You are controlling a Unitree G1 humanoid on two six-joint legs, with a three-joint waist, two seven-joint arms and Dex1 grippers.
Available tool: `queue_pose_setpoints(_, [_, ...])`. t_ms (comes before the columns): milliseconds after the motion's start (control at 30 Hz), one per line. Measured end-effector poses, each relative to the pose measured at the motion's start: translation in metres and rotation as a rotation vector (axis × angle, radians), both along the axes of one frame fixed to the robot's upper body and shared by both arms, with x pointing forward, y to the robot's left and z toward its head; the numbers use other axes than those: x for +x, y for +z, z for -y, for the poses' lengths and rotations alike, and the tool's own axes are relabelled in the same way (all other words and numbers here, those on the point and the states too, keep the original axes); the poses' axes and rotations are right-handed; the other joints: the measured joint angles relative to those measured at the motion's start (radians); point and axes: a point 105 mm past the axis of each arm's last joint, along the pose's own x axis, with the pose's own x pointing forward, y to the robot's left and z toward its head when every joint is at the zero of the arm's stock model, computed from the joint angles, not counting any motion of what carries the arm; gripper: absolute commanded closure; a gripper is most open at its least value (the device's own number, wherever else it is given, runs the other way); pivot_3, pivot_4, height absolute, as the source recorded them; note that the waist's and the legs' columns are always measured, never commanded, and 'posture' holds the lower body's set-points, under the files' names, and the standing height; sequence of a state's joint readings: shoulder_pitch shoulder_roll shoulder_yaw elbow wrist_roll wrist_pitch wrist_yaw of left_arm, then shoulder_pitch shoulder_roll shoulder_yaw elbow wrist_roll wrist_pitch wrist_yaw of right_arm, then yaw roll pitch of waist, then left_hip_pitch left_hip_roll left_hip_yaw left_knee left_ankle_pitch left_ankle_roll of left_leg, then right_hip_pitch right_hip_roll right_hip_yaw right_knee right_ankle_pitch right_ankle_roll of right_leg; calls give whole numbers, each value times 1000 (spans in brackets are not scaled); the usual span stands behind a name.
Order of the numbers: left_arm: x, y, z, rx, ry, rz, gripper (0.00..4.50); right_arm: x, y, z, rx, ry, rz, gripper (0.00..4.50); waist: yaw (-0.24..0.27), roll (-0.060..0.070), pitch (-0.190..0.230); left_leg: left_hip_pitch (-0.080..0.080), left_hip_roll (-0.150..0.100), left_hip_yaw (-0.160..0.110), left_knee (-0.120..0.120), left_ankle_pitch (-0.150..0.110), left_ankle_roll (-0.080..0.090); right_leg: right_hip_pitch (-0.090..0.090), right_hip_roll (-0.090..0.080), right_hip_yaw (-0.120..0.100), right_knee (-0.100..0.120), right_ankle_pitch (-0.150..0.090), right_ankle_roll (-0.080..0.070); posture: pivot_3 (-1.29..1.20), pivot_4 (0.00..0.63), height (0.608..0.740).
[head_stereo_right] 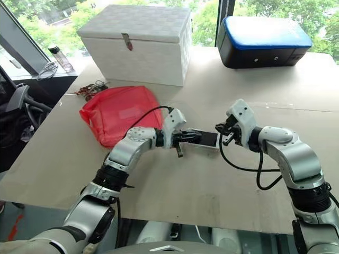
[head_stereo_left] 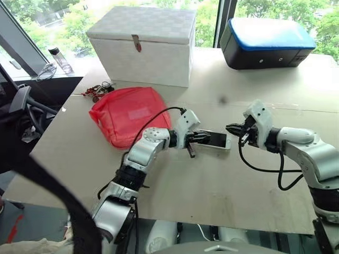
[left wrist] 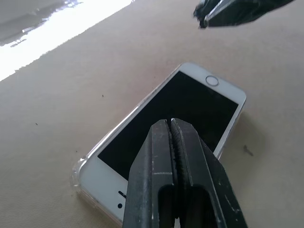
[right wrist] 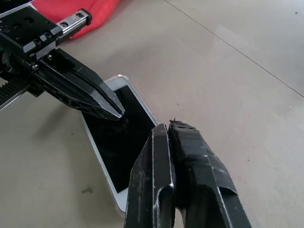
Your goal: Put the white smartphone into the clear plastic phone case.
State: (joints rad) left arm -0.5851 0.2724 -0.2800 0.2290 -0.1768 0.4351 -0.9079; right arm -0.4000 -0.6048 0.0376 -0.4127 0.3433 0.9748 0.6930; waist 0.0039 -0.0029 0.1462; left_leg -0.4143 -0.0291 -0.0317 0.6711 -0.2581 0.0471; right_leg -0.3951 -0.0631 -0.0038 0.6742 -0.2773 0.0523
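Phone seating, last stage by the look of it: white smartphone point(left wrist: 190, 109) lying screen-up on the table point(head_stereo_left: 212, 180), earpiece end sunk into the clear plastic phone case point(left wrist: 78, 175), home-button end looking slightly proud of the rim, though hard to confirm. Lying near mid-table, with the left hand point(head_stereo_left: 204, 138) over its nine o'clock end in the left eye view and the right hand point(head_stereo_left: 234, 128) hovering just beyond its three o'clock end.

Left hand: fingers pressed together with nothing between them, tips poised over the dark glass near the middle; contact not certain. Right hand: fingers likewise together and empty, just off the home-button end, apart from the phone.

Best handled as a press, not a grasp. Keep both pairs of fingers together and use the blunt tips. Pin the seated end with the left, then push straight down at the loose corners with the right, one corner at a time. Avoid sideways force, likely to skate phone and case across the smooth table. Watch for the rim lip folding under instead of snapping over the edge.

Red pouch point(head_stereo_left: 130, 114) at ten o'clock, well apart, no obstacle.
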Motion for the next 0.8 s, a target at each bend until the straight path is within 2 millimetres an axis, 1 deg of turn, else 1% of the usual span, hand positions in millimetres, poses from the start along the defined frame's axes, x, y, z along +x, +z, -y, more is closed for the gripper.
queue_pose_setpoints(67, [2, 0, 1, 5, 3, 5, 4425, -1, -2, -1, -13, 10, -8, 4500, 0, 0, 0, 0, 0, 0, 0, 0, 0, 0, 0, 0, 0, 0, 0, 0, 150, 740])
queue_pose_setpoints(133, [2, -1, 0, 14, 1, 11, 4425, -2, -10, -3, -24, 26, -37, 4500, -2, 0, 0, 0, 0, 0, 0, 0, 0, 1, 0, 0, 0, 0, 0, 0, 150, 740])
queue_pose_setpoints(267, [2, -1, 1, 17, -4, 19, 4425, 3, -36, -1, -60, 24, -133, 4500, -6, 0, 0, 1, 0, 0, 1, 0, 0, 1, -1, 0, 1, 0, 0, 0, 150, 740])
queue_pose_setpoints(467, [-1, -5, 6, 10, -6, 4, 4425, 9, -44, -4, -160, 109, -185, 4500, -12, -3, -3, 5, 0, 0, 1, 0, 0, 5, 0, 0, 1, 0, 0, 0, 150, 740])
queue_pose_setpoints(533, [-1, -8, 8, 14, 1, -6, 4425, 11, -47, -4, -171, 118, -204, 4500, -13, -4, -3, 17, 0, -1, -2, -1, 1, 18, -1, 0, -3, 0, 0, 0, 150, 740])
queue_pose_setpoints(600, [-3, -10, 8, 17, 6, -16, 4425, 13, -51, -4, -186, 127, -217, 4500, -14, -6, -5, 23, 1, -2, -2, -1, 1, 23, -4, 0, -5, 0, 0, 0, 150, 740])
queue_pose_setpoints(800, [-5, -15, 6, 25, 25, -33, 4425, 18, -61, 0, -183, 120, -269, 4500, -13, -13, -17, 24, 1, -3, -2, -1, 1, 24, -6, -1, -5, 0, 0, 0, 150, 740])
